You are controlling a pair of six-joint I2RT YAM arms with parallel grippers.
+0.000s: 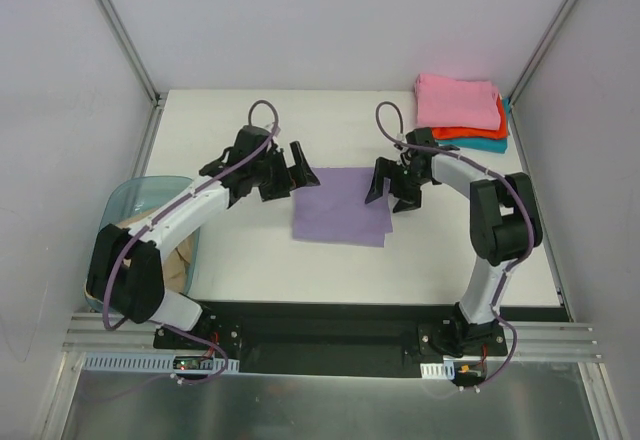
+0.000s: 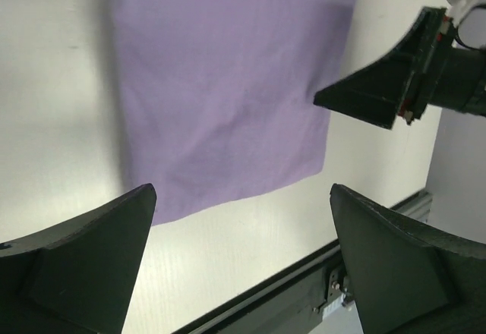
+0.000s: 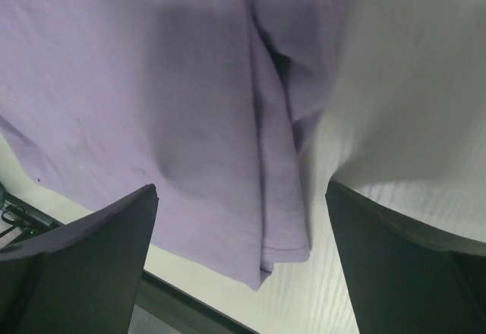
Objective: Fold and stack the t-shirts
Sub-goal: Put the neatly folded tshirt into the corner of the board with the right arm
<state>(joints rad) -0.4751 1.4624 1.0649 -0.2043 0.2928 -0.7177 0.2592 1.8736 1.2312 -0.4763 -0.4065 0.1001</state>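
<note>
The lavender t-shirt (image 1: 340,207) lies folded into a flat rectangle at the middle of the table; it also shows in the left wrist view (image 2: 220,83) and the right wrist view (image 3: 175,106), where its layered right edge is visible. My left gripper (image 1: 288,175) is open and empty above the shirt's left top corner. My right gripper (image 1: 392,186) is open and empty above the shirt's right edge. A stack of folded shirts sits at the back right: pink (image 1: 457,100) on top, orange-red (image 1: 470,133) under it, teal (image 1: 485,145) at the bottom. A tan shirt (image 1: 182,265) lies in the bin.
A translucent pale-blue plastic bin (image 1: 135,200) stands at the table's left edge under my left arm. The black base rail (image 1: 320,325) runs along the near edge. White walls enclose the table on three sides.
</note>
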